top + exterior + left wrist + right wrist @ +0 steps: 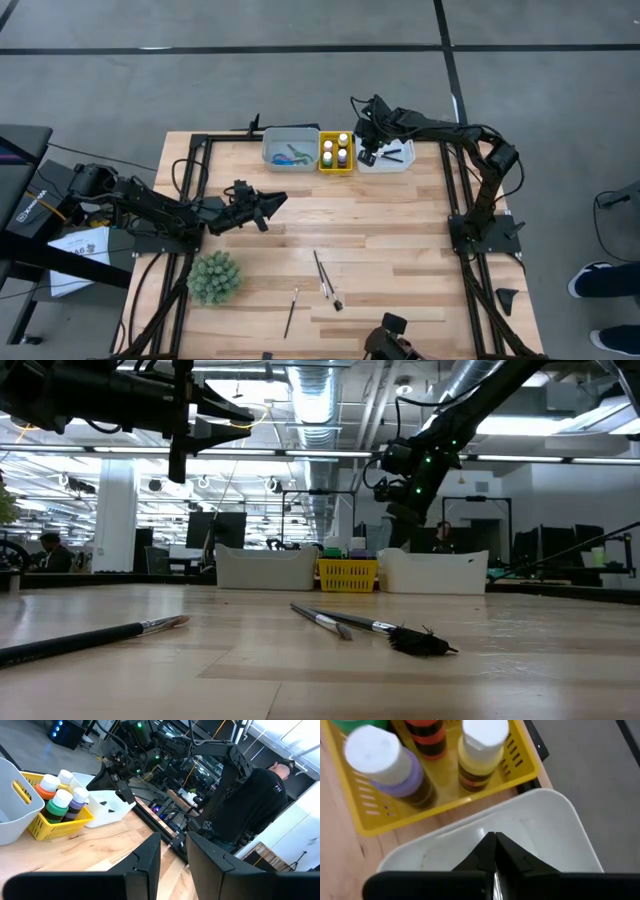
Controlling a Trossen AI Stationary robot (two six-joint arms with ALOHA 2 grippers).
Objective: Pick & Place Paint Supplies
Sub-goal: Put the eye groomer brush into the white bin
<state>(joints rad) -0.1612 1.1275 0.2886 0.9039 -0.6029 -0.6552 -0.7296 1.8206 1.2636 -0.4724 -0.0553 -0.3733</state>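
My right gripper hangs shut over the near left part of the white tray, pointing steeply down, nothing between its fingers. A dark brush lies in that tray. Beside it the yellow tray holds several paint bottles. The grey tray holds scissors. Three brushes lie flat on the near table: two together and one alone. My left gripper waits open and level above mid-table.
A spiky green plant ball sits on the table's near left. The three trays line the far edge. A person in dark clothes stands beyond the table's right side. Bare wood lies between the trays and the loose brushes.
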